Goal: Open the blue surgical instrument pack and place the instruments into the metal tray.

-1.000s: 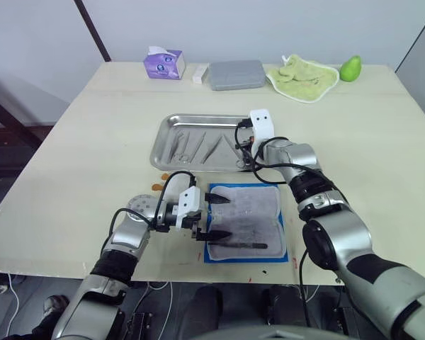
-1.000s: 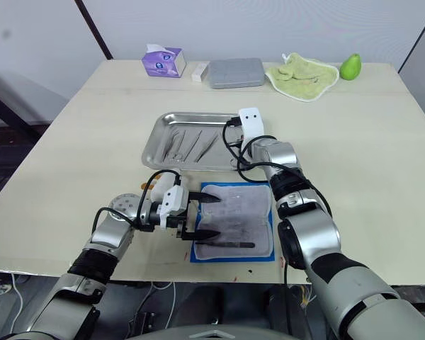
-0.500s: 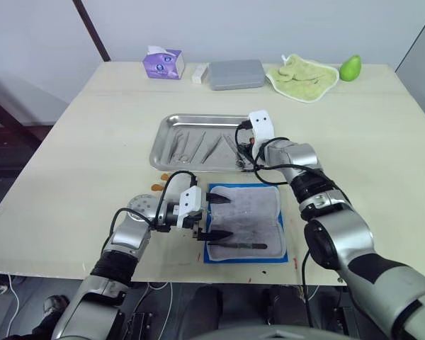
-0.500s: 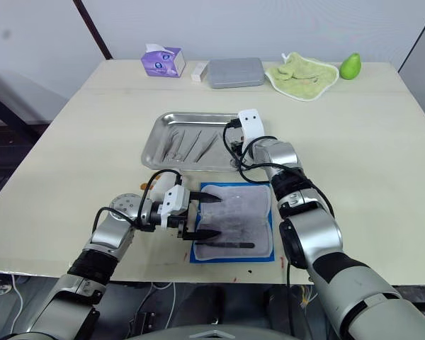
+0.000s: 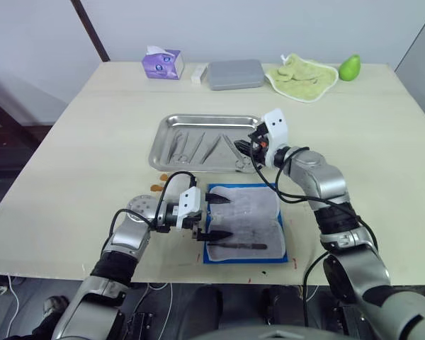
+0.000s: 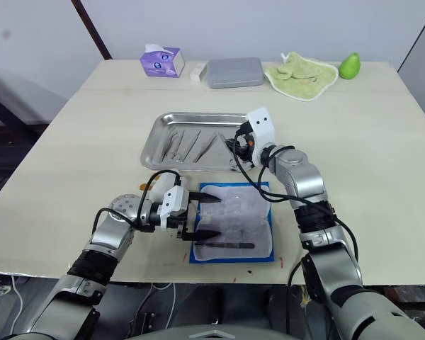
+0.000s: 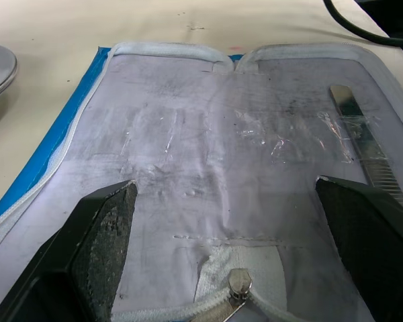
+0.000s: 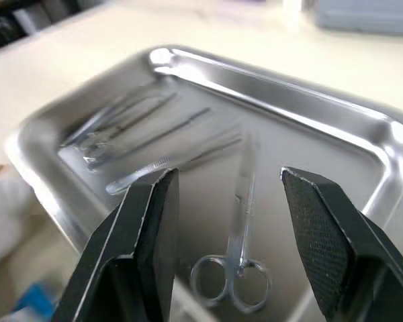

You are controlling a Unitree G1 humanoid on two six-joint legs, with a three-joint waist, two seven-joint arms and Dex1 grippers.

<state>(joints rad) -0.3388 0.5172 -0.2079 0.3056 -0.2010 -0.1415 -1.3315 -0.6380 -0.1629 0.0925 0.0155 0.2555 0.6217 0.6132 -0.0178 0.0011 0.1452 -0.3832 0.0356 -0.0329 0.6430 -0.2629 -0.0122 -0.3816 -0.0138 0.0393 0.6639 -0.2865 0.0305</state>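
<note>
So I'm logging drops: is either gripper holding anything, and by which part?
Nothing is held. The right gripper is open above the scissors in the tray; the left gripper is open over the pack.

Tray: scissors and several slender instruments are contained. Gripper: fingers are spread, nothing is held, positioned above scissors.

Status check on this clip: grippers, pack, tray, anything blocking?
Left gripper open at the open blue pack, one instrument left inside. Right gripper open, empty, over the metal tray; scissors lie there. Nothing blocking.
</note>
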